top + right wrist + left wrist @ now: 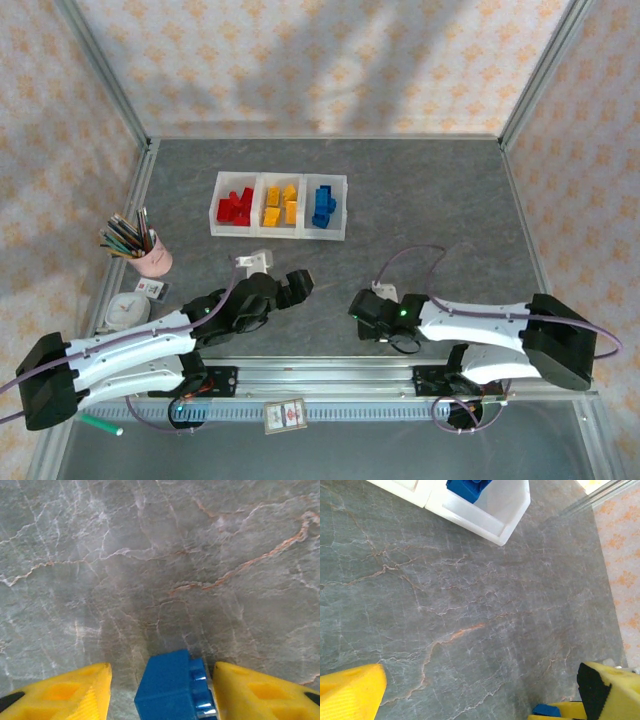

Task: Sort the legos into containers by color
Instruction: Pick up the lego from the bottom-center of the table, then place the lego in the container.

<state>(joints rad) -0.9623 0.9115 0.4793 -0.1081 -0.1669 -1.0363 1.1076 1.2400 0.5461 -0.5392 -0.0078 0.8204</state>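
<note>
Blue lego (169, 687), partly cut off, lies inside right gripper (159, 677), jaws parted; left gripper (477, 695) gapes wide.

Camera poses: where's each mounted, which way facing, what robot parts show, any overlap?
Top external: above and behind the bases, looking down on the table; left claw, right claw.
Left wrist: on left arm, facing down toward the tray; yellow fingers at bottom corners.
Right wrist: on right arm, facing down at table; yellow fingers flank a blue block.
Shared: top and left wrist both show the tray's blue bin.
</note>
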